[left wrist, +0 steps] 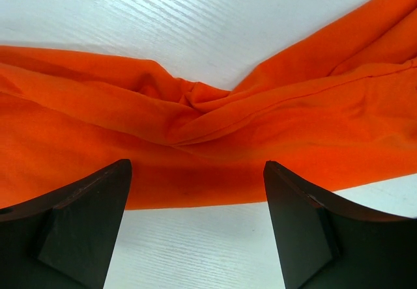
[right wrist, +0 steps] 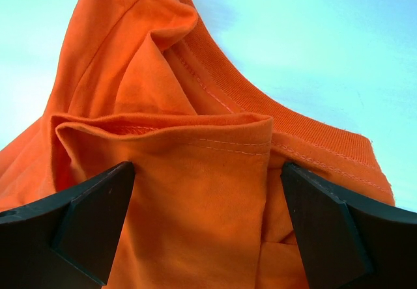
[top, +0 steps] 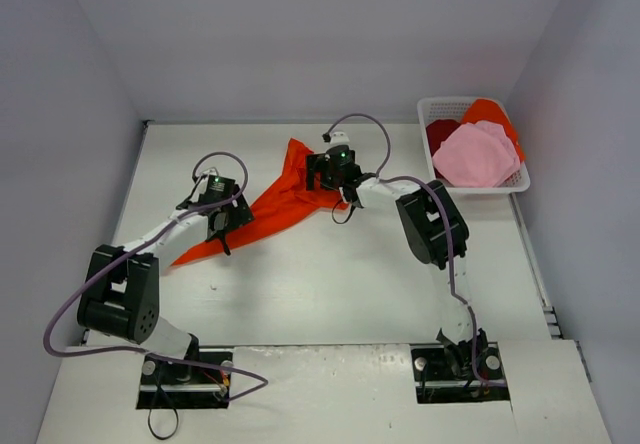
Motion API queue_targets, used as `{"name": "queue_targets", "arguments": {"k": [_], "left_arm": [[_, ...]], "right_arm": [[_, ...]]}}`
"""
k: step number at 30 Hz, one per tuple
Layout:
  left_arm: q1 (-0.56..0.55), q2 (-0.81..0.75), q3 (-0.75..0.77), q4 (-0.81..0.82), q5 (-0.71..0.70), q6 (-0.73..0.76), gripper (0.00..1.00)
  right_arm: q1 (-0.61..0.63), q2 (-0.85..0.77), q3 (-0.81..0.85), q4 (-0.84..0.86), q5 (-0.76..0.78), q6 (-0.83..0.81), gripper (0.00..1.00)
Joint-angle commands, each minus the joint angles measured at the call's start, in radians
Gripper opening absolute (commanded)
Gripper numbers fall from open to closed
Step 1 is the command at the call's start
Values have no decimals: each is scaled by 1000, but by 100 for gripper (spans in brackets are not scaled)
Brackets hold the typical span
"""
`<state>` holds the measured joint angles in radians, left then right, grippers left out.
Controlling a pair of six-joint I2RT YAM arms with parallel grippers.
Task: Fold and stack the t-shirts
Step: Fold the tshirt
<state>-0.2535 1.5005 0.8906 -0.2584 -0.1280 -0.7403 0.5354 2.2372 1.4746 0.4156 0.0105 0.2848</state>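
The white table (top: 330,284) carries an orange shirt (top: 285,199), bunched into a long diagonal strip from centre-left toward the far middle. A white basket (top: 447,102) stands at its far right corner.

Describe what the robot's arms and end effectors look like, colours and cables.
Left arm and right arm: white links, black joints, black base plates. A purplish cable loops along each; a green light glows near each wrist. The left end effector and right end effector have black wedge-shaped fingers.
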Motion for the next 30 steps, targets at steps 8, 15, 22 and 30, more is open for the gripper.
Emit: {"name": "queue_targets", "arguments": {"k": [8, 15, 22, 30], "left_arm": [[20, -97, 70, -160, -183, 58, 77], [134, -80, 48, -131, -133, 76, 77], [169, -14, 25, -102, -91, 70, 77], [171, 3, -21, -96, -68, 53, 77]], "right_arm": [[-5, -36, -3, -28, -20, -16, 93], [0, -65, -48, -20, -20, -15, 92], [-3, -119, -105, -11, 22, -32, 93], [-3, -119, -99, -11, 14, -29, 93]]}}
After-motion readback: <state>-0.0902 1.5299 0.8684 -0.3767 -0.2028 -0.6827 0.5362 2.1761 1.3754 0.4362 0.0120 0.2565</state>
